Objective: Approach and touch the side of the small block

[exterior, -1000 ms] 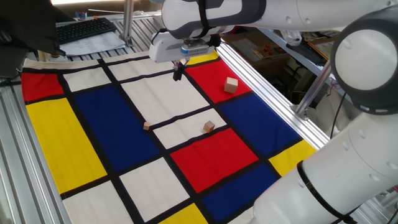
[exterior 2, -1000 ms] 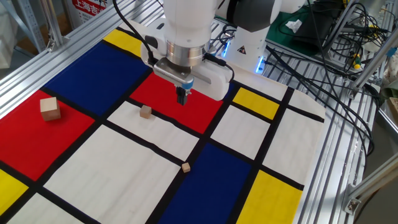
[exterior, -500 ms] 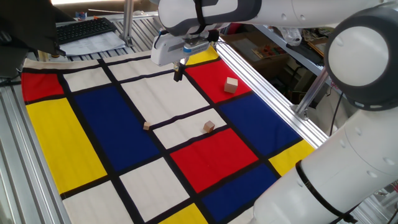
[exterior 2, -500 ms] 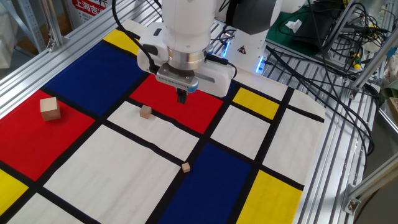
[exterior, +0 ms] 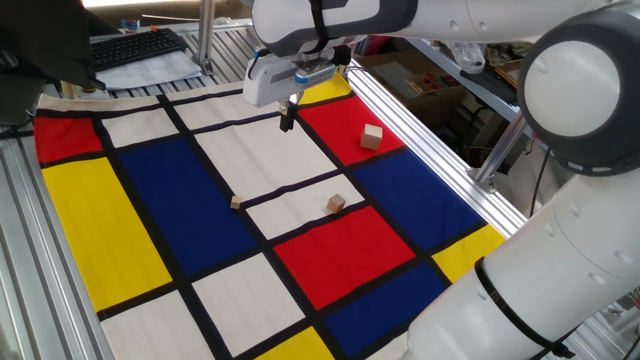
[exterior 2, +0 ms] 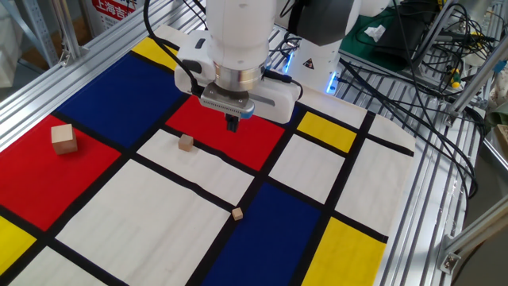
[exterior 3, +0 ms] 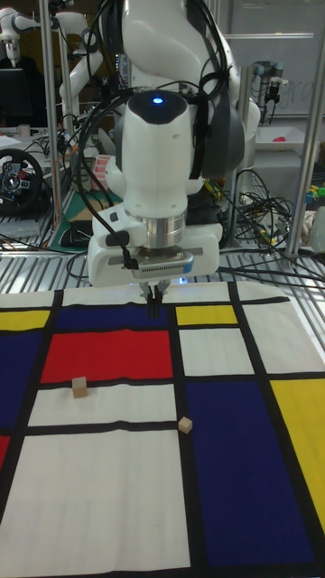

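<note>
Hand (exterior 2: 232, 124) hovers closed and empty above the white strip beside the red panel; the small light-tan wooden cube (exterior 2: 186, 142) sits near, apart. A steep descent risks knocking it aside.

This is a robotics lab. The bench (exterior 2: 444, 199) is framed in bare aluminium rails (exterior: 440, 130) and covered by a cloth (exterior: 150, 190) of red, blue, yellow and white panels. Behind the fingers (exterior 2: 232, 123) in the other fixed view, bundles of black cables (exterior 2: 413, 71) run across the rails beside the robot arm's own base with blue lights. Beyond the fingers in one fixed view sits a keyboard (exterior: 140, 45). In the tall fixed view, more cables hang behind the fingers, a second robot arm (exterior 3: 13, 23) stands far to their left, and a steering wheel (exterior 3: 18, 181) sits there too.
</note>
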